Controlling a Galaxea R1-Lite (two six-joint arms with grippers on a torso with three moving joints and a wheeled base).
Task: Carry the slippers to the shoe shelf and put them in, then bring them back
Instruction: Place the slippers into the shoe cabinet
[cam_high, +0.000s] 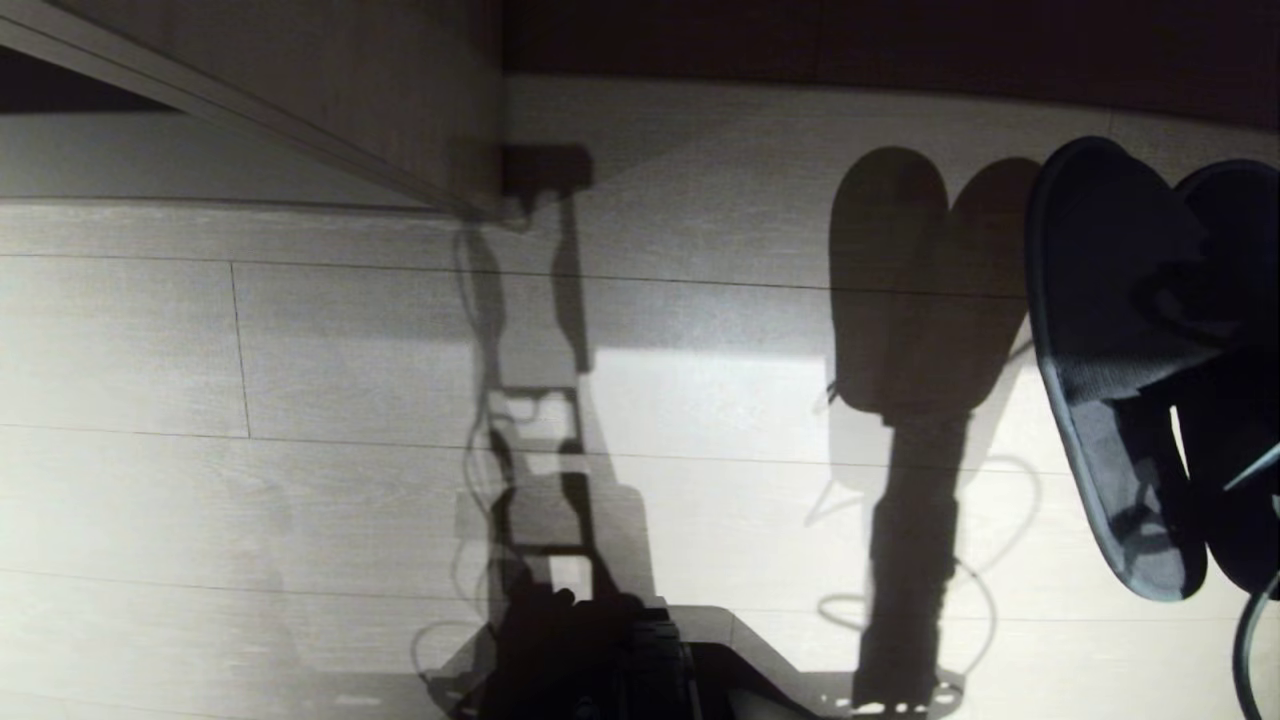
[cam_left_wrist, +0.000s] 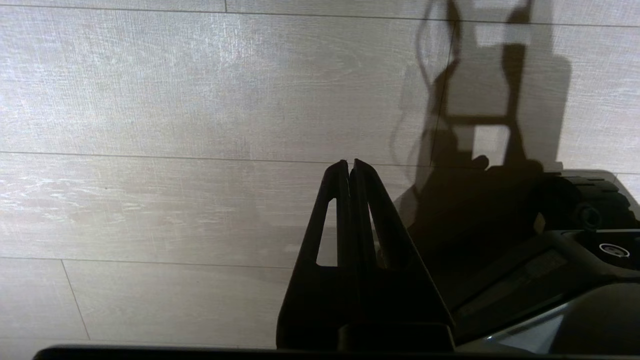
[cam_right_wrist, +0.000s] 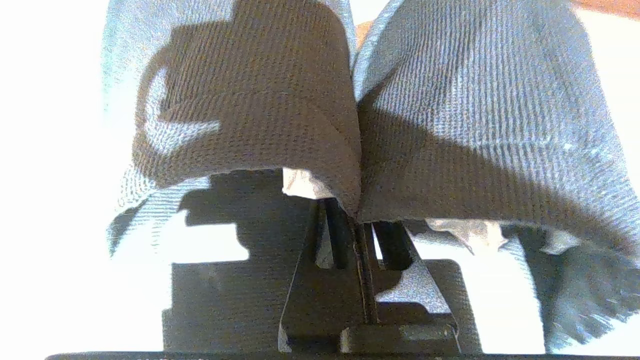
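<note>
The two black slippers (cam_high: 1110, 300) hang side by side above the floor at the right edge of the head view, toes toward the shelf, casting a shadow to their left. In the right wrist view my right gripper (cam_right_wrist: 357, 220) is shut on the slippers (cam_right_wrist: 250, 100), pinching the two fabric uppers together where they meet; its tips are hidden under the cloth. The shoe shelf (cam_high: 800, 110) runs along the far side, with a light base board, a dark back and an upright divider (cam_high: 330, 90). My left gripper (cam_left_wrist: 349, 162) is shut and empty, held high over the floor.
Pale plank flooring (cam_high: 300, 400) lies between me and the shelf. My dark base (cam_high: 640, 660) shows at the near edge. A cable (cam_high: 1245, 640) loops at the near right corner.
</note>
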